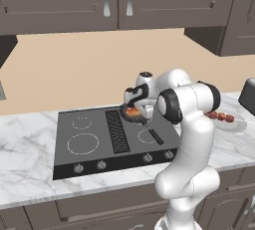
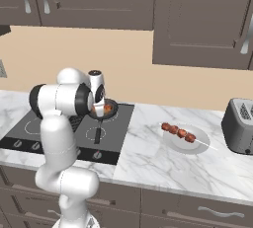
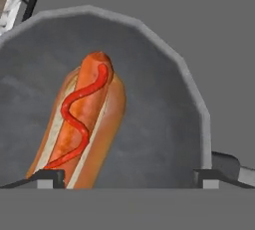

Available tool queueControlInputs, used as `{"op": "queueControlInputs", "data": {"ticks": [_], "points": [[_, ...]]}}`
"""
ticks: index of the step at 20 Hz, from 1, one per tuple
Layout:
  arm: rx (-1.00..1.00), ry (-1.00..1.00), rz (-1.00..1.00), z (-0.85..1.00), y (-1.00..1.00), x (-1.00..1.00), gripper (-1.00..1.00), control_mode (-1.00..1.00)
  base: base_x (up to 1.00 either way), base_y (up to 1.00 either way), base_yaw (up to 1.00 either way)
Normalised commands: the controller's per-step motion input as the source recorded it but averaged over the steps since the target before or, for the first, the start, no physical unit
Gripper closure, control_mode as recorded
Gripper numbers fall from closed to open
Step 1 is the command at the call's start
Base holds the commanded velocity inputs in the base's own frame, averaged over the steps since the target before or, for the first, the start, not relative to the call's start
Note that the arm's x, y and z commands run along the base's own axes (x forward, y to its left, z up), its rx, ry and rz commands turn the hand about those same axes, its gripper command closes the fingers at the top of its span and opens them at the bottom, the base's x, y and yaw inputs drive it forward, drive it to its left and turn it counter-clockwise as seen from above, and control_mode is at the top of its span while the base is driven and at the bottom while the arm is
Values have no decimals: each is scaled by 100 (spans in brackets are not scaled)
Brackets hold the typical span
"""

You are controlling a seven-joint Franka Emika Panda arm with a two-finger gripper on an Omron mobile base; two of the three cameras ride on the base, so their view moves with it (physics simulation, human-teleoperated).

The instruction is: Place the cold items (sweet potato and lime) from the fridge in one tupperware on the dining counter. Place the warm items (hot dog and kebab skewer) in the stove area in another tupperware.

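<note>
the gripper (image 3: 127, 178) hangs wide open just above the hot dog (image 3: 82, 124) lying off-centre in the frying pan (image 3: 164, 124) on the stove area (image 1: 89, 139), so one fingertip may land on the bun and shove it aside.

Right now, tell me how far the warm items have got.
Nothing looks packed yet. The hot dog lies in the frying pan on the cooktop, and the open gripper hangs just over it. The kebab skewer is on its plate. Both need moving to a tupperware.
</note>
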Motion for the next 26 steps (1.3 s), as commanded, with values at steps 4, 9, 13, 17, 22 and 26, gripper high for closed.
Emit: {"op": "queueControlInputs", "data": {"ticks": [4,9,13,17,22,26], "points": [[11,0,-3,1,-1,12,-100,-100,0,0,0],[5,0,0,0,0,22,-100,-100,0,0,0],[0,3,0,-8,0,44,-100,-100,0,0,0],[0,1,0,-19,0,41,-100,-100,0,0,0],[0,0,0,-33,0,13,-100,-100,0,0,0],[0,0,-1,-38,0,0,-100,-100,0,0,0]]}}
